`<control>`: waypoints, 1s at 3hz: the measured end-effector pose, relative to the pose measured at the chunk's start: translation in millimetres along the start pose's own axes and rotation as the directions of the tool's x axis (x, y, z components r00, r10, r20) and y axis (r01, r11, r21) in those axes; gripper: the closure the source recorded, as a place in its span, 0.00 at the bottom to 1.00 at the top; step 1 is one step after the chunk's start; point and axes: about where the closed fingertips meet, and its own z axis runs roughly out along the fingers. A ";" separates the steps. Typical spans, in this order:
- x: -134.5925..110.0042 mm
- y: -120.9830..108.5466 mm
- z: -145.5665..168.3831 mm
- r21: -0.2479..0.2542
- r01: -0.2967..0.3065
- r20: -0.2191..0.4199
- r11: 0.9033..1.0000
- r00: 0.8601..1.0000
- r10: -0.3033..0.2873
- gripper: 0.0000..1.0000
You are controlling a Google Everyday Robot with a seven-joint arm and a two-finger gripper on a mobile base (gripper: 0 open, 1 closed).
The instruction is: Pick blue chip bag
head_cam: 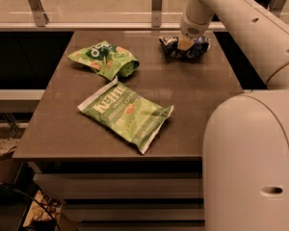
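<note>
The blue chip bag (169, 46) is a small, crumpled dark-blue foil bag with white markings, lying at the far right of the brown table (202, 88). My gripper (185, 44) comes down from the white arm right onto the middle of the bag and covers its centre. The bag's wrinkled ends stick out on both sides of the gripper.
A large green bag with white lettering (126, 113) lies flat near the table's middle front. A crumpled green bag with orange patches (105, 59) sits at the far left. My white base (253, 162) fills the lower right, beside the table's right edge. A railing (156, 6) runs behind the table.
</note>
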 end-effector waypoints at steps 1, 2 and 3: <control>-0.3 0.3 0.9 -0.002 0.000 -0.001 1.000 1.000 0.000 0.83; -0.4 0.0 0.3 -0.002 0.000 -0.001 1.000 1.000 0.000 0.60; -0.5 -0.2 -0.1 -0.002 0.000 -0.001 1.000 1.000 0.000 0.36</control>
